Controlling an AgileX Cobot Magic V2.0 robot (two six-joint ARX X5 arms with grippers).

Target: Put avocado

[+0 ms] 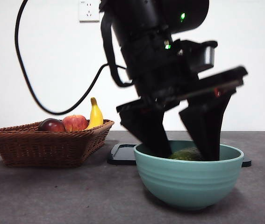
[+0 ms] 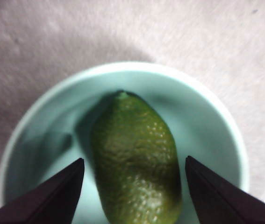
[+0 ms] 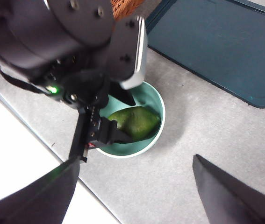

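The avocado (image 1: 187, 155) (image 2: 137, 158) (image 3: 134, 122), dark green and bumpy, lies on its side inside the teal bowl (image 1: 188, 182) (image 2: 39, 105) (image 3: 159, 105). My left gripper (image 1: 183, 150) (image 2: 134, 160) is open, its two black jaws reaching down into the bowl on either side of the fruit without touching it. My right gripper (image 3: 136, 159) is open and holds nothing, high above the table, looking down on the bowl and the left arm (image 3: 67, 42).
A wicker basket (image 1: 43, 144) at the left holds a maroon fruit (image 1: 52, 125), a red apple (image 1: 75, 122) and a banana (image 1: 95, 114). A dark flat tray (image 1: 120, 154) (image 3: 216, 46) lies behind the bowl. The table's edge runs close to the bowl in the right wrist view.
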